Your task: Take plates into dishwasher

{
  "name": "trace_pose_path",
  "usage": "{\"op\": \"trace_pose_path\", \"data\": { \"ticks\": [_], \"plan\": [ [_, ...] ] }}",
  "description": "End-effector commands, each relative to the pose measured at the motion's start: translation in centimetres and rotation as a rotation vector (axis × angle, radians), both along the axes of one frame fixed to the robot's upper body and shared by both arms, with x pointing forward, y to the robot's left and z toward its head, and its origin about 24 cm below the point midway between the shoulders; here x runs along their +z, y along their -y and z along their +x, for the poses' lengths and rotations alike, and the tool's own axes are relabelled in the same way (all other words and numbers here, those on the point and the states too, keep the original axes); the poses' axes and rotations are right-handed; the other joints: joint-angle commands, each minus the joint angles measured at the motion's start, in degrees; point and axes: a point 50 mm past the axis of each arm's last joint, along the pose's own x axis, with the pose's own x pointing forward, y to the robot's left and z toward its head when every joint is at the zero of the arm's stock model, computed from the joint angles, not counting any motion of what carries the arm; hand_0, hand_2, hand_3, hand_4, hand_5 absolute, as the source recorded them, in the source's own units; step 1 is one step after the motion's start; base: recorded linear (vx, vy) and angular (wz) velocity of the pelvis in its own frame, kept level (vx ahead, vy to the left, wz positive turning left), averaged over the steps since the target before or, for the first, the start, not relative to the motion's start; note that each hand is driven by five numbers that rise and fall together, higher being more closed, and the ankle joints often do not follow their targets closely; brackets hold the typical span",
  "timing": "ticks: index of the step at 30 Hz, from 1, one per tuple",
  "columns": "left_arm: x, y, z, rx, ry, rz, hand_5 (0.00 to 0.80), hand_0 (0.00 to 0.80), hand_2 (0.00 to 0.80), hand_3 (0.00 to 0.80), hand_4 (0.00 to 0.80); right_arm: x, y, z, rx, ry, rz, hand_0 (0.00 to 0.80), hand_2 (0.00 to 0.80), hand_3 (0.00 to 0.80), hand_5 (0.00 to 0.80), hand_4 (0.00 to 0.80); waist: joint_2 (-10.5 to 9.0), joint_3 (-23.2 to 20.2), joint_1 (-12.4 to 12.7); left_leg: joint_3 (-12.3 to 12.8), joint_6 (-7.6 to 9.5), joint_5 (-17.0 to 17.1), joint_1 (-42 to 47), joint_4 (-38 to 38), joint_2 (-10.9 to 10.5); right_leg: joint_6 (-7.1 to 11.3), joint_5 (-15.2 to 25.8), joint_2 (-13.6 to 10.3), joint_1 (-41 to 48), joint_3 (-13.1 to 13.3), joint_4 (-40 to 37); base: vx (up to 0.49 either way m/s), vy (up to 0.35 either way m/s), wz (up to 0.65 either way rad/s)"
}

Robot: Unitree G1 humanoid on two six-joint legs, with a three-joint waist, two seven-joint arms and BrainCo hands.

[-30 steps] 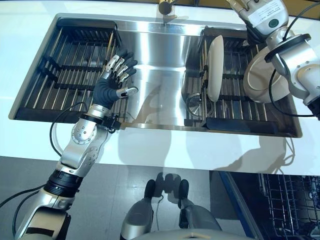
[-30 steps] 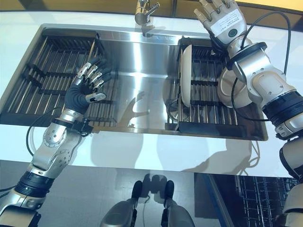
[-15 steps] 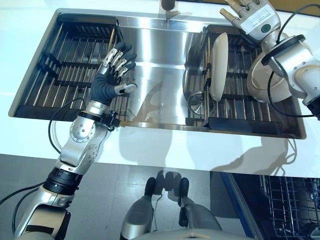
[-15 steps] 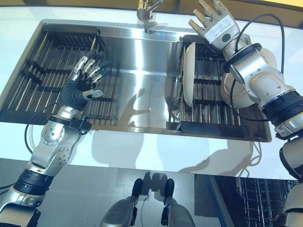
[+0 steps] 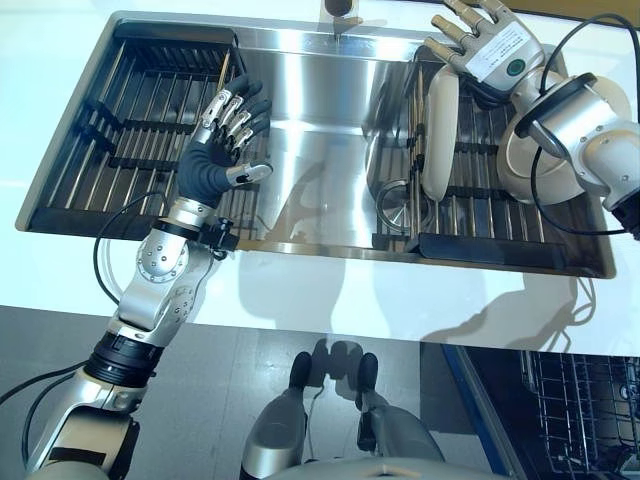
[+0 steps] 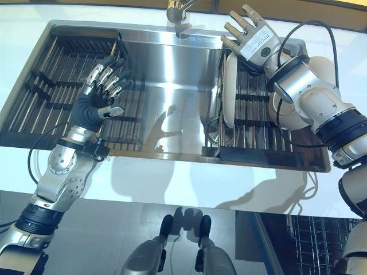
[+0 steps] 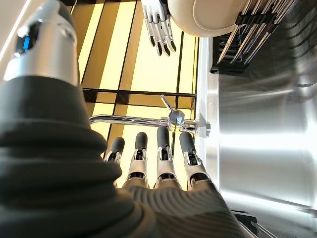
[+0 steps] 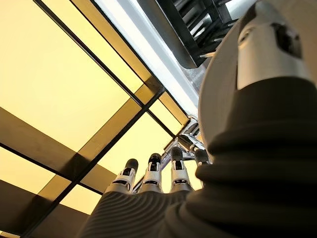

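A cream plate (image 5: 437, 135) stands on edge in the right-hand rack (image 5: 480, 215) of the steel sink (image 5: 310, 120). A second, larger plate (image 5: 518, 172) leans further right, partly hidden by my right arm. My right hand (image 5: 490, 42) is open, its fingers straight, right at the far top rim of the upright plate; whether it touches is unclear. My left hand (image 5: 215, 150) is open and holds nothing, raised over the right edge of the left rack (image 5: 120, 130). In the left wrist view its fingers (image 7: 158, 148) point at the tap (image 7: 173, 118).
A round metal strainer (image 5: 395, 207) sits low in the sink beside the upright plate. The tap (image 6: 179, 10) stands at the sink's far edge. White counter (image 5: 330, 290) borders the sink. An open dishwasher rack (image 5: 580, 400) shows at the lower right.
My right hand has come down and leftward from beyond the sink to the upright plate's far rim. My left hand has drifted slightly away from me, still open.
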Motion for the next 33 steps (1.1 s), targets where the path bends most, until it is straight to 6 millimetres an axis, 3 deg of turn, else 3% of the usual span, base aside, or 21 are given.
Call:
{"op": "trace_pose_path", "data": {
  "ticks": [1,10,22,33],
  "plan": [
    [1.3,0.2,-0.6,-0.027,0.09,-0.028,0.0,0.0,0.0,0.0,0.0,3.7,-1.4,-1.2,0.045,0.116,-0.134,0.0,0.0,0.0,0.0,0.0,-0.71,-0.53,0.46,-0.26,1.99,-1.17,-1.88,-1.45,-1.92,1.45,-3.65,1.21,1.0,-2.3,0.29,0.0,0.0,0.0],
    [1.2,0.2,-0.6,-0.032,0.085,-0.028,0.0,0.0,0.0,0.0,0.0,3.0,-2.5,-1.5,0.118,0.084,-0.168,0.0,0.0,0.0,0.0,0.0,-0.63,-0.66,0.52,-0.32,2.03,-1.07,-1.85,-1.45,-1.91,1.32,-3.66,1.17,1.01,-2.7,0.29,0.0,0.0,0.0],
    [1.1,0.3,-0.7,-0.04,0.077,-0.015,0.0,0.0,0.0,0.0,0.0,3.7,-1.7,-1.5,0.1,0.057,-0.061,0.0,0.0,0.0,0.0,0.0,-0.58,-1.19,0.4,-0.08,2.0,-1.18,-1.51,-1.45,-1.9,1.3,-3.63,1.16,1.29,-2.7,0.29,0.0,0.0,0.0],
    [0.6,0.3,-0.7,-0.035,0.059,-0.011,0.0,0.0,0.0,0.0,0.0,1.8,-3.1,-1.9,0.194,-0.148,-0.009,0.0,0.0,0.0,0.0,0.0,-0.74,-2.2,-0.07,0.19,2.05,-1.3,-0.45,-1.45,-1.86,1.32,-3.64,1.08,2.16,-2.37,0.29,0.0,0.0,0.0]
  ]
}}
